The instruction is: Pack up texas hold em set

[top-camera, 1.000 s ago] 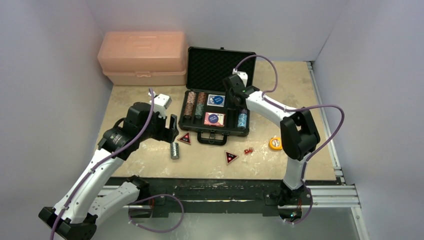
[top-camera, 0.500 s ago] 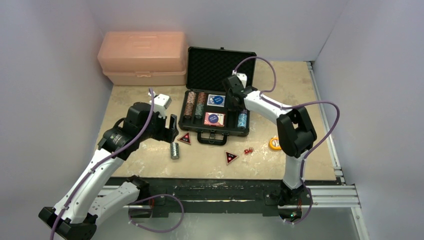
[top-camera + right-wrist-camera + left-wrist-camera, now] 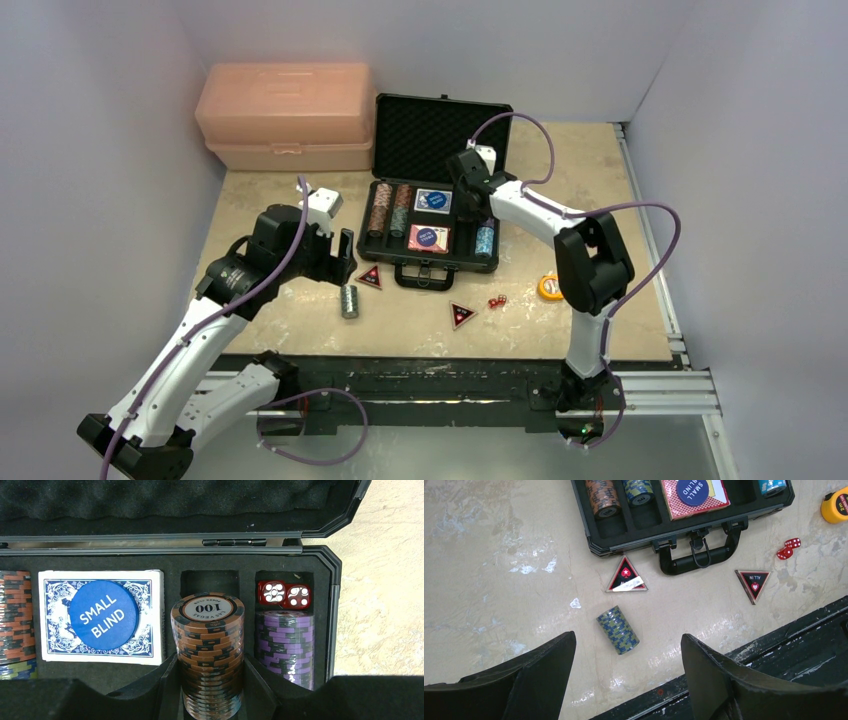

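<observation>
The black case (image 3: pixel 383 238) lies open at the table's middle, lid (image 3: pixel 440 140) up, holding chip stacks and two card decks. My right gripper (image 3: pixel 210 690) is shut on a brown chip stack (image 3: pixel 209 640) standing in a foam slot, beside a purple stack (image 3: pixel 285 640) and two red dice (image 3: pixel 283 593). It shows over the case's right side in the top view (image 3: pixel 467 200). My left gripper (image 3: pixel 629 680) is open and empty above a blue-green chip stack (image 3: pixel 618 629) lying on the table. Two red triangular buttons (image 3: pixel 625 580) (image 3: pixel 753 583) and two dice (image 3: pixel 788 549) lie in front of the case.
A salmon-pink plastic box (image 3: pixel 285 115) stands at the back left, next to the case lid. An orange tape measure (image 3: pixel 550 287) lies right of the case. The black frame rail (image 3: pixel 774 645) runs along the table's near edge.
My right gripper has barely moved over the case with the brown stack. The left arm has not moved.
</observation>
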